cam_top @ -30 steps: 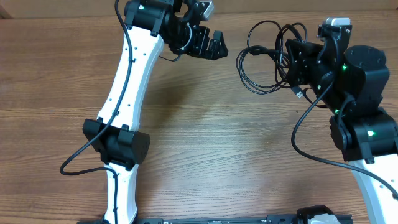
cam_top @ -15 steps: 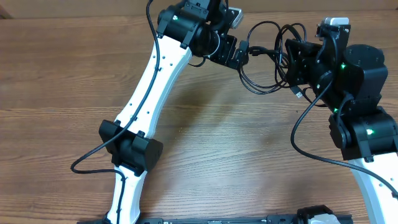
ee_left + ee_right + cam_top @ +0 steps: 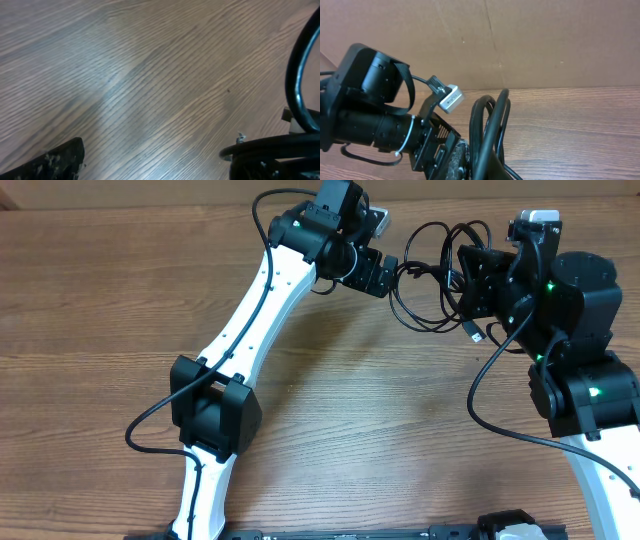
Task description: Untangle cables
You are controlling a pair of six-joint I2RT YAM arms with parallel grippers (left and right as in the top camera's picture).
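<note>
Spreading under tangled cables [image 3: 430,275], wooden table [image 3: 90,300] meets cardboard wall [image 3: 545,40].

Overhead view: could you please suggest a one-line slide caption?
Open left gripper at the edge of the cables gripped by the shut right gripper, wooden table beneath.

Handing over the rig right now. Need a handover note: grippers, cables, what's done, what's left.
Left gripper: open, at the left edge of the tangle, nothing gripped.
Right gripper: shut on the cables, holding the bunch near the far edge of the table.
Done: tangle held on one side.
Left: cords all looped together; probably pinch a loop with the left and draw it out.
</note>
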